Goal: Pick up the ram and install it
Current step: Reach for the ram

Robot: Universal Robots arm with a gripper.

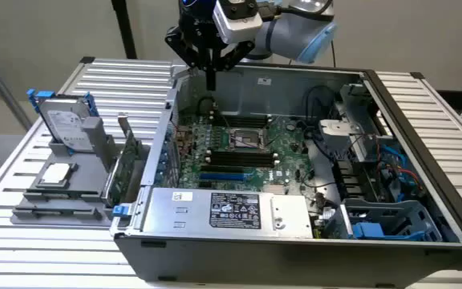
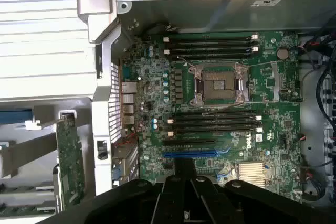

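My tool [image 1: 211, 83] hangs over the open computer case [image 1: 423, 150], above its motherboard, with the fingers drawn together and nothing between them. The ram [image 2: 68, 158] stands on edge in the grey holder [image 1: 34, 201] on the slatted counter [image 1: 10, 253], outside the case and just beside its vented side wall. It is well apart from my tool.

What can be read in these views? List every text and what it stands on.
"DELL": white print on the motherboard, beside the memory slots.
Power supply label: print too small to read.
Hard drive label: unreadable.
Chassis sticker: unreadable.
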